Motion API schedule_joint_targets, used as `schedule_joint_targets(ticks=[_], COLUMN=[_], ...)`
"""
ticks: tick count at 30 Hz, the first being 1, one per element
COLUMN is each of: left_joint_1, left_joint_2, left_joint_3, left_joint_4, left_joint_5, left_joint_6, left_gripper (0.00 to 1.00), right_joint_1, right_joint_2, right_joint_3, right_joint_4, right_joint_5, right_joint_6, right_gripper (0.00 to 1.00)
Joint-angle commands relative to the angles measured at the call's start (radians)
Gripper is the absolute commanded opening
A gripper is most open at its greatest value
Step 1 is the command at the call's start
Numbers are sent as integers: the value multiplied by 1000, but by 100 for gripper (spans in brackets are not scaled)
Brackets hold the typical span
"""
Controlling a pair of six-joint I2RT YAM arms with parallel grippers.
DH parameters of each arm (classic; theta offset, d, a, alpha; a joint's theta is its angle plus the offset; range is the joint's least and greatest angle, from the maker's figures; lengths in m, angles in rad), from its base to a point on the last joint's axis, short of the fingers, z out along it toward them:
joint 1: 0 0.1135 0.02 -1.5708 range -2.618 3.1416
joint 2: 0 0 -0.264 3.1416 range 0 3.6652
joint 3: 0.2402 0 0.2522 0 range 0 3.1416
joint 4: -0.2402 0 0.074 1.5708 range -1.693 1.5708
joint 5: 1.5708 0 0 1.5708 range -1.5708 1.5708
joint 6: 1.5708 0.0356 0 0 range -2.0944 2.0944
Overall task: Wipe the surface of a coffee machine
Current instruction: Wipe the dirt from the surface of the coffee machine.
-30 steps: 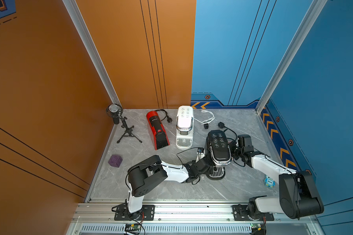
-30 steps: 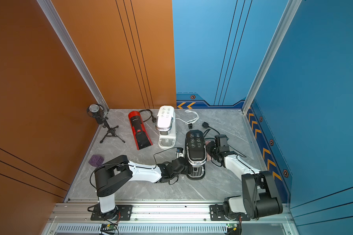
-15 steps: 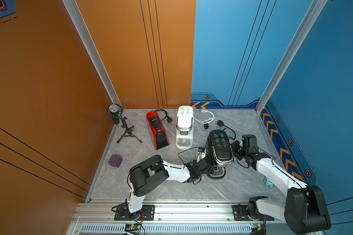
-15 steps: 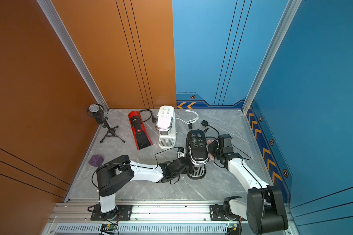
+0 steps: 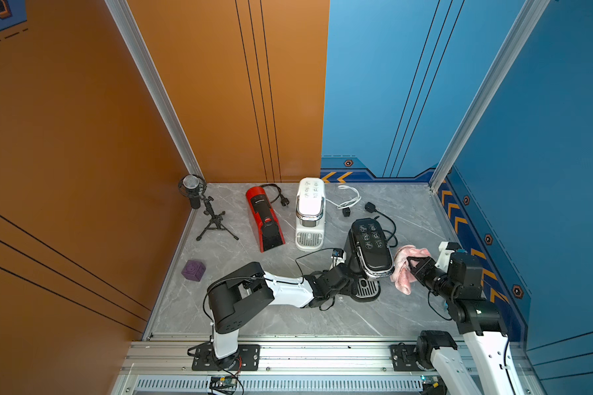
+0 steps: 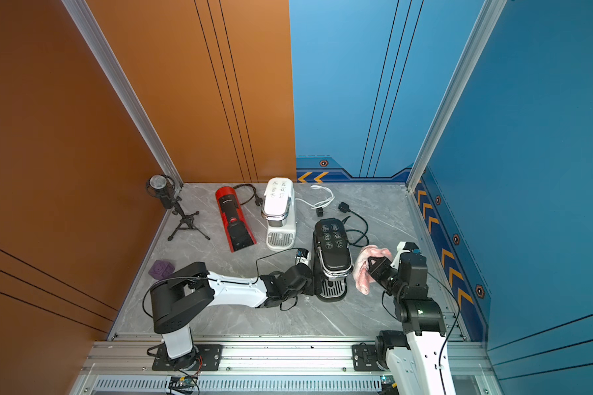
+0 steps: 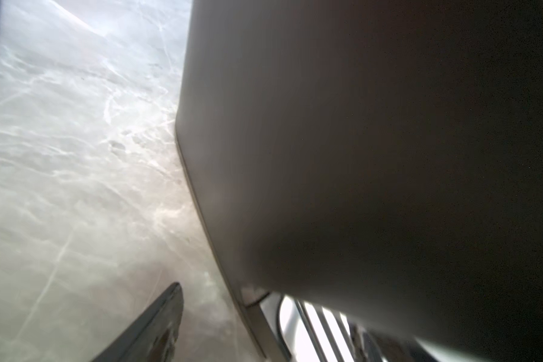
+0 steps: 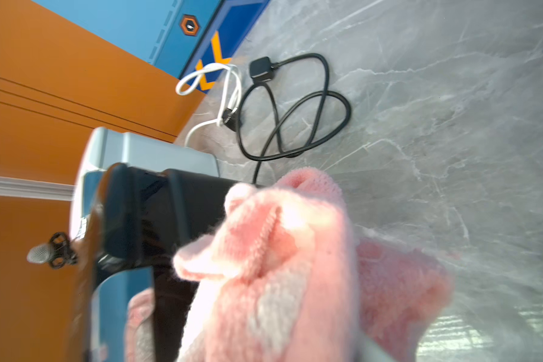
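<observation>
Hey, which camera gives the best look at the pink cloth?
The right wrist view: the pink cloth fills much of the frame close up, its fluffy pile plain, beside the black coffee machine. Both top views show it whole but small, held in the right hand. The left wrist view shows none of it.

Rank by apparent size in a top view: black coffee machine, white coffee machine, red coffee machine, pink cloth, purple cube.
1. black coffee machine
2. white coffee machine and red coffee machine: too alike to rank
3. pink cloth, crumpled
4. purple cube
</observation>
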Motion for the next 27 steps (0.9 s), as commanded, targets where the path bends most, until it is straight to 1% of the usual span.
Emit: schedule_joint_targets(ticks=[1,3,5,6,9,10,11,12,13,16,17,20,24,25,27], left_joint_1=[28,33,37,40,47,51,57,67,76,84,84,84,76,74,68], left_joint_2=[-87,-144,-221,-269,-396,-428,-462,-483,-495,-470,-450,-378,-262,-244,-206], left_joint_3=[-15,-18,-33,-35,3,15,31,56,89,231,278,402,525,542,570], left_joint_4=[-64,-130,-191,-238,-414,-444,-463,-510,-533,-579,-587,-615,-656,-656,-656], left_joint_5=[51,34,11,-10,-89,-100,-109,-112,-108,-89,-77,-34,12,17,30], left_joint_6=[45,59,69,75,120,138,160,184,207,312,348,412,454,458,465], left_gripper=[81,82,82,82,85,85,85,89,91,92,93,93,93,93,93], right_joint_1=[17,21,24,27,28,28,28,27,28,33,34,53,129,155,229], right_joint_2=[-104,-176,-226,-254,-348,-371,-405,-449,-484,-479,-483,-481,-466,-454,-450], right_joint_3=[15,19,-15,-26,-27,-44,-83,-131,-169,-197,-213,-249,-319,-331,-327], right_joint_4=[-198,-255,-250,-258,-289,-260,-211,-163,-131,-45,3,111,204,200,168], right_joint_5=[-44,-65,-157,-177,-184,-217,-263,-289,-294,-294,-296,-269,-197,-179,-103], right_joint_6=[13,31,77,98,135,173,243,315,359,399,437,512,608,606,583], right_gripper=[0,0,0,0,0,0,0,0,0,0,0,0,0,0,0])
